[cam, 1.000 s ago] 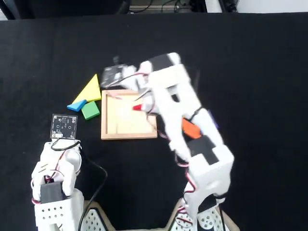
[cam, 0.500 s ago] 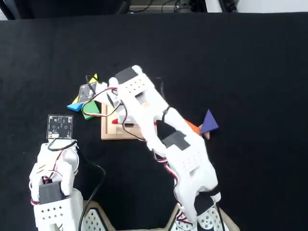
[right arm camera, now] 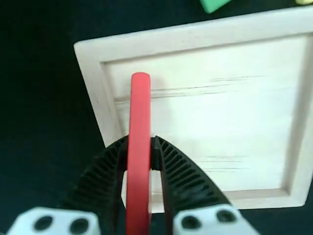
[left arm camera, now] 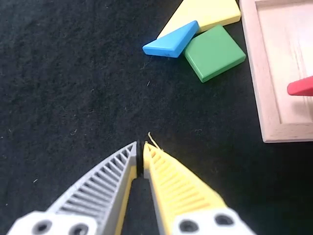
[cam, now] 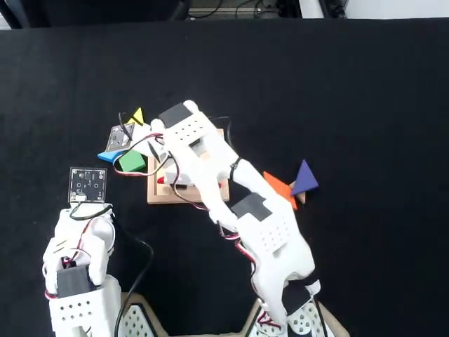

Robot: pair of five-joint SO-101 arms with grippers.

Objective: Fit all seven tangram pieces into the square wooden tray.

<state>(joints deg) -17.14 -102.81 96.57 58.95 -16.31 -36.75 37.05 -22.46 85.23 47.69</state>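
The square wooden tray [right arm camera: 89, 63] lies mid-table, and in the high view my right arm covers much of the tray [cam: 153, 197]. My right gripper [right arm camera: 140, 142] is shut on a red piece [right arm camera: 140, 105], held on edge over the tray's front part. The same red piece [cam: 162, 180] shows under the arm. Left of the tray lie a yellow triangle [left arm camera: 208, 12], a blue triangle [left arm camera: 173, 41] and a green square [left arm camera: 215, 51]. My left gripper [left arm camera: 142, 147] is shut on nothing, low over the cloth near these pieces. An orange piece [cam: 279, 187] and a purple triangle [cam: 304, 178] lie right of the tray.
Black cloth covers the table. The right arm [cam: 231, 189] stretches diagonally from its base at the front to the tray. The left arm [cam: 77, 246] stands at the front left. A small tan piece [cam: 300, 199] peeks out by the purple triangle.
My right arm has swung left across the tray with the red piece, ending over the tray's front part and uncovering the orange and purple pieces. The left arm has barely moved.
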